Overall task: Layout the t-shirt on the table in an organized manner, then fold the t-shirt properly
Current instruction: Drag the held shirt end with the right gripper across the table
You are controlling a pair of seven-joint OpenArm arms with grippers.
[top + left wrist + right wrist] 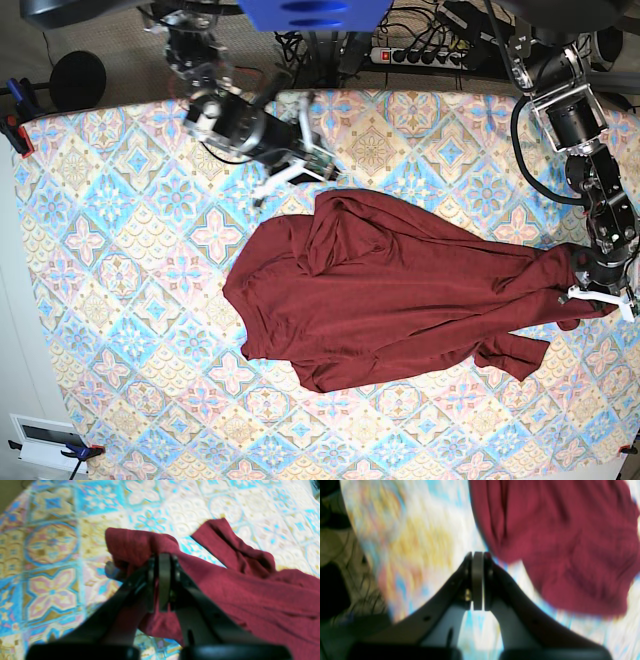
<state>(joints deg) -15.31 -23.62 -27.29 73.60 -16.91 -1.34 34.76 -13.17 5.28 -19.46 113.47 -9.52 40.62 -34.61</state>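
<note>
T-shirt [390, 290] lies rumpled across the middle of the patterned surface [130, 290], reaching to its right edge. Left tool [160, 562] pressed together, pinching a fold of t-shirt fabric at that right end. Right tool [478, 556] pressed together, holding nothing, above the far-left surface beside the t-shirt.

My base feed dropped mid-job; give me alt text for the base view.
A maroon t-shirt lies rumpled across the patterned table. The left gripper pinches its edge at the view's right; the right gripper, jaws shut and empty, hangs just beyond the shirt's far edge.
</note>
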